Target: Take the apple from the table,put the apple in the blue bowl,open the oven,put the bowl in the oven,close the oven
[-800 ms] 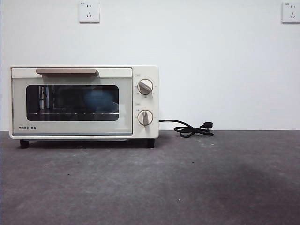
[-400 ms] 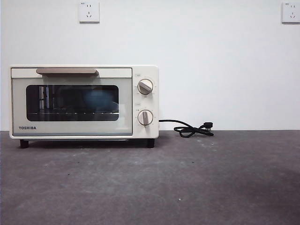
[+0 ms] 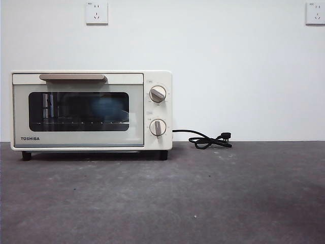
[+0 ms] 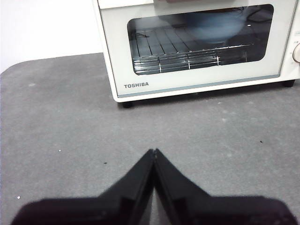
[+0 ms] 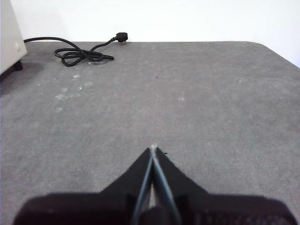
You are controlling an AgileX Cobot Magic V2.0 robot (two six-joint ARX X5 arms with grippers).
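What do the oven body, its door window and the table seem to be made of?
The oven body looks like cream painted metal or plastic, smooth with a soft sheen; which one cannot be told. Its door window seems dark tinted glass: the wire rack and a blue shape show through it. The table has a dark grey, matte, speckled top without shine, perhaps stone-like laminate or a mat.

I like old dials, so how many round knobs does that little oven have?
2, both on the oven's right side panel: the upper knob and the lower knob directly below it. None seem hidden.
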